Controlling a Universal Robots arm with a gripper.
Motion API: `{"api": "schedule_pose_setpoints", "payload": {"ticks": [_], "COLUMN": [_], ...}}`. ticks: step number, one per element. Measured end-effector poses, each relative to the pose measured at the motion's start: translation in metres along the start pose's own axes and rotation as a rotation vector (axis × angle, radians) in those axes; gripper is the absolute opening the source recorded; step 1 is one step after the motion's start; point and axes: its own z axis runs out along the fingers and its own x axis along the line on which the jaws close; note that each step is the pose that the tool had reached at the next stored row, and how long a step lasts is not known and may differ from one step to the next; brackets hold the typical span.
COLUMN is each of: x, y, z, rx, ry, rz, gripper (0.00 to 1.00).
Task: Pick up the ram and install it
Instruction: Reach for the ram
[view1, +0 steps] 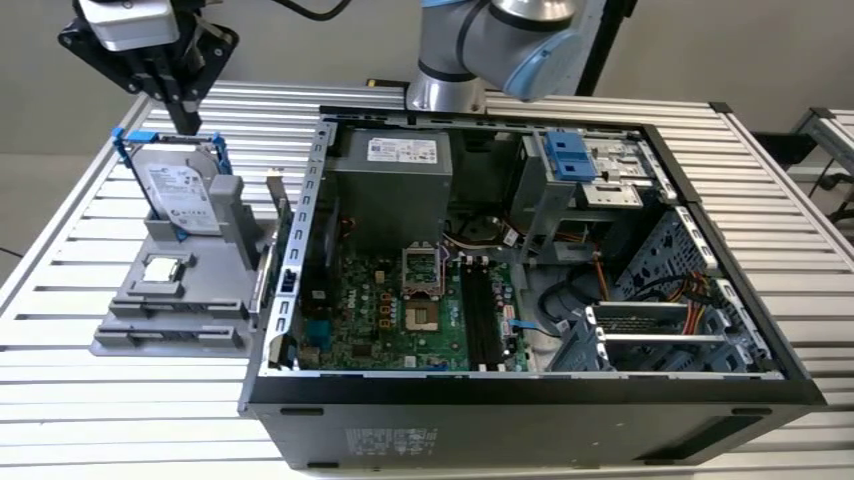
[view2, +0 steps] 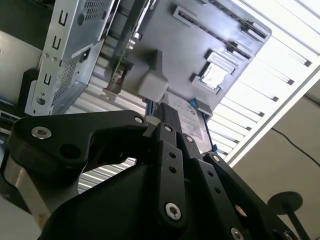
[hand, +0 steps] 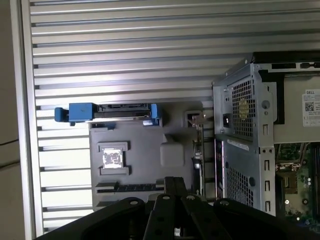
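Exterior view first: where is the arm, and what does it have?
— The gripper (view1: 187, 122) hangs above the hard drive (view1: 178, 190). Its jaws are drawn together with nothing between them. The ram (view1: 276, 200) stands on edge in the grey holder (view1: 147, 335), in the long slots at the front.

What worries you?
— Judging from here, a straight descent would strike the drive's blue frame, not the ram. The stick is thin and sits in the holder's front slots, so a finger could clip the holder or grip the stick askew.

And the containers?
— The holder carries the drive upright, a processor chip (view1: 163, 268) in a square recess, and the ram. In the open case, the black memory slots (view1: 483, 310) look vacant.

Second wrist view?
— The closed gripper (view2: 162, 111) points at the drive (view2: 185, 122). The ram (view2: 121, 60) is off beyond the chip.

First wrist view?
— The gripper (hand: 174, 181) is over the holder (hand: 145, 145). The ram (hand: 200, 150) appears edge-on, in the long slot just below the chip (hand: 112, 158).
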Motion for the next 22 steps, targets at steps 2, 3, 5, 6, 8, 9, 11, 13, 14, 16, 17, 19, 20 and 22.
{"api": "schedule_pose_setpoints", "payload": {"ticks": [2, 3, 5, 6, 8, 9, 11, 13, 14, 16, 17, 19, 20, 22], "x": [0.0037, 0.0054, 0.0088, 0.0103, 0.0124, 0.0131, 0.0150, 0.0178, 0.0193, 0.0223, 0.0235, 0.0255, 0.0276, 0.0300], "y": [-0.0003, -0.0004, -0.0006, -0.0007, -0.0008, -0.0009, -0.0010, -0.0010, -0.0010, -0.0009, -0.0009, -0.0009, -0.0010, -0.0010], "z": [-0.0001, -0.0001, -0.0001, -0.0002, -0.0002, -0.0002, -0.0001, -0.0002, -0.0002, -0.0002, -0.0002, -0.0002, -0.0002, -0.0003], "rx": [0.0000, 0.0000, -0.0001, -0.0002, -0.0004, -0.0004, -0.0006, -0.0007, -0.0007, -0.0008, -0.0008, -0.0008, -0.0009, -0.0009], "ry": [0.0000, 0.0001, 0.0004, 0.0007, 0.0013, 0.0016, 0.0022, 0.0026, 0.0027, 0.0030, 0.0031, 0.0035, 0.0038, 0.0041], "rz": [-0.001, -0.003, -0.009, -0.014, -0.026, -0.032, -0.046, -0.053, -0.055, -0.060, -0.062, -0.065, -0.067, -0.070], "gripper": [0.00, 0.00, 0.00, 0.00, 0.00, 0.00, 0.00, 0.00, 0.00, 0.00, 0.00, 0.00, 0.00, 0.00]}}
